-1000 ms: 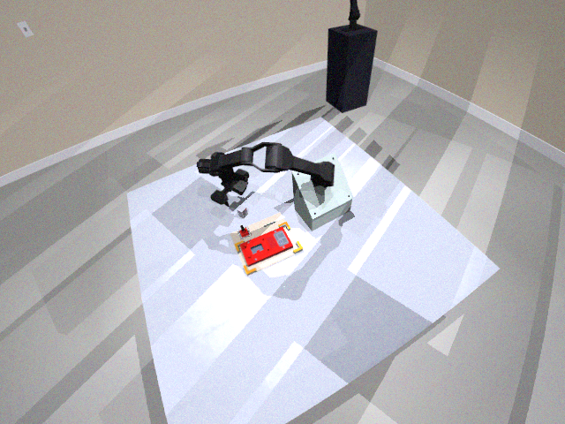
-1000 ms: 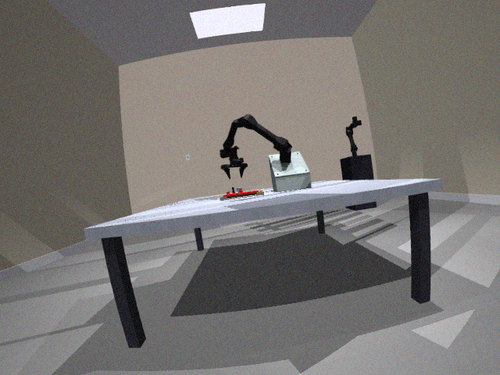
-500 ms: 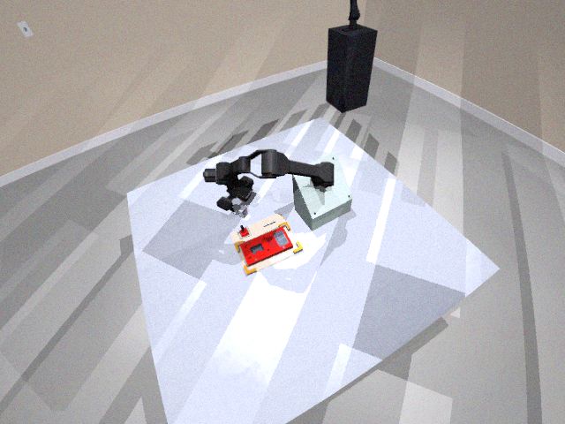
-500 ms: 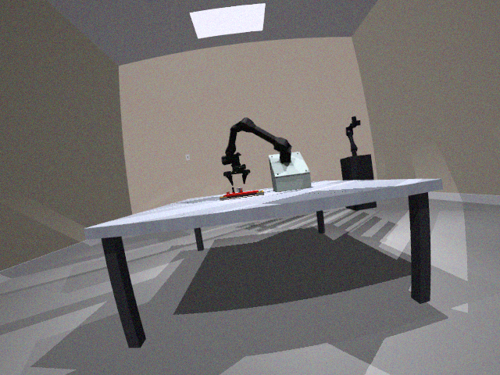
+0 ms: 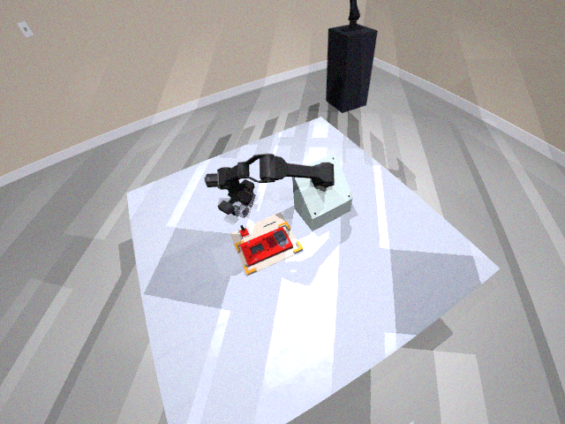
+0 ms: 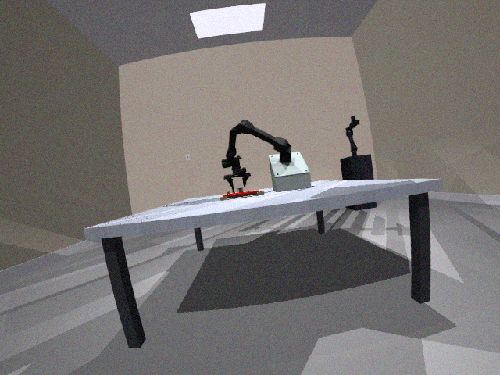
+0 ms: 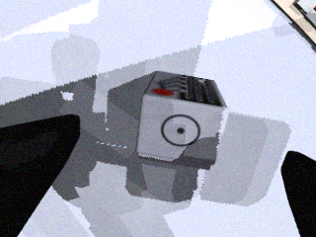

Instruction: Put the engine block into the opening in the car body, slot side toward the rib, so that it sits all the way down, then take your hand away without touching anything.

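From where I stand, the table (image 5: pixel 314 383) (image 6: pixel 258 209) comes first, and on it the red car body (image 5: pixel 266 246) (image 6: pixel 242 194), lying flat on its pale board (image 5: pixel 266 223). Just beyond — off the board, on the tabletop — sits the engine block (image 7: pixel 182 129), below the gripper (image 5: pixel 237 212) (image 6: pixel 239 188) (image 7: pixel 182 142), its jaws wide apart and holding nothing. Farther back, a dark pedestal (image 5: pixel 349 68) (image 6: pixel 357 168) carries another arm (image 6: pixel 351 139).

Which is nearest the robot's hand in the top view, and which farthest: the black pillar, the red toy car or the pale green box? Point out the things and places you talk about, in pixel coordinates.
Going outward from the hand (image 5: pixel 238 208) (image 6: pixel 239 188) (image 7: pixel 184 137):
1. Red toy car (image 5: pixel 269 246) (image 6: pixel 244 194), just below it in the picture.
2. Pale green box (image 5: pixel 319 202) (image 6: pixel 291 181), to the right, under the arm's foot.
3. Black pillar (image 5: pixel 349 68) (image 6: pixel 357 167), far off at upper right.
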Available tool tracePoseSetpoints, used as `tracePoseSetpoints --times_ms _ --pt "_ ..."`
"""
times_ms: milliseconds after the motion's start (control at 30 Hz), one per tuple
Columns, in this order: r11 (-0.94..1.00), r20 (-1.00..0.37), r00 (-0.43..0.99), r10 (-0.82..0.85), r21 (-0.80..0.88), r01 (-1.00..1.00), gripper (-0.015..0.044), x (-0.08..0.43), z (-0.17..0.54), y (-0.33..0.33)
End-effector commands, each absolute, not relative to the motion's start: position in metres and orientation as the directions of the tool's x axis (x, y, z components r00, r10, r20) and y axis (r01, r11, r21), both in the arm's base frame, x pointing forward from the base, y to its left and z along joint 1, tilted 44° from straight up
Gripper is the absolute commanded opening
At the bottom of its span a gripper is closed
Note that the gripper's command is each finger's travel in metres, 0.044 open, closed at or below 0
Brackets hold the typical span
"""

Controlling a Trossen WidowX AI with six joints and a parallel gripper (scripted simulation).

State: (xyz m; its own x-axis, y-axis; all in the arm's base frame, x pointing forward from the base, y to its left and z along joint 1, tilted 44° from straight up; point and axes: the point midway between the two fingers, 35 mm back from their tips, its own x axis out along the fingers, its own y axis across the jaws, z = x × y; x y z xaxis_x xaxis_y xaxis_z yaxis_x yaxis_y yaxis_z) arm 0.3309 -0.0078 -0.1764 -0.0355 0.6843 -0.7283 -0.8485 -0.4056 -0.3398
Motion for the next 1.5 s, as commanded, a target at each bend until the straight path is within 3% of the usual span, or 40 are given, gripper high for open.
tracePoseSetpoints --times_ms 0,700,1067,1300,1433,1467 --pt "-0.403 -0.725 -0.039 0.688 -0.337 -0.851 0.044 0.329 -0.181 -0.002" --pt "-0.402 -0.722 -0.039 0.691 -0.338 -0.851 0.044 0.326 -0.203 0.02" --pt "-0.402 -0.722 -0.039 0.691 -0.338 -0.851 0.0151 0.326 -0.203 0.02" --pt "-0.402 -0.722 -0.039 0.691 -0.338 -0.851 0.0105 0.326 -0.203 0.02" --pt "-0.402 -0.723 -0.039 0.69 -0.338 -0.851 0.0 0.327 -0.2 0.017" --pt "-0.402 -0.724 -0.038 0.689 -0.338 -0.851 0.0 0.327 -0.198 0.014"
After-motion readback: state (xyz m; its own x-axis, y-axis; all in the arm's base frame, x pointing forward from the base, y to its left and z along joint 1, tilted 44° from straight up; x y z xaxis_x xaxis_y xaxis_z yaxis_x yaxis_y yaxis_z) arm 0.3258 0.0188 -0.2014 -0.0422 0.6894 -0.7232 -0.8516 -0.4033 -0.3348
